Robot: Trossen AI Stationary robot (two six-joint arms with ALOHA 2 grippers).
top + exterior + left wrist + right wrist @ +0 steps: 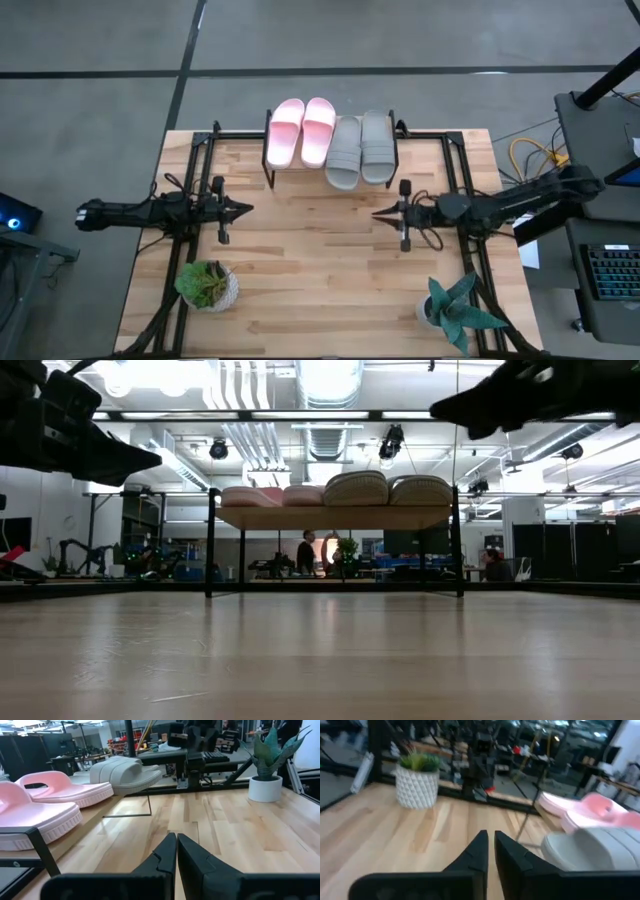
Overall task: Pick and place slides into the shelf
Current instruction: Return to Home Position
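Two pink slides (300,131) and two grey slides (361,148) lie side by side, soles down, on the plank top of the small shelf (330,176) at the table's far edge. The low view shows them in a row on the shelf (333,517). My left gripper (248,209) hovers shut over the table's left part, pointing right. My right gripper (377,212) hovers shut over the right part, pointing left. Each wrist view shows shut fingers (176,851) (490,849) with the slides off to one side.
A green plant in a white pot (208,285) stands near the near left corner, and a spiky plant in a white pot (450,308) near the near right corner. Bare wooden tabletop (320,270) lies between the grippers. People show in the room behind.
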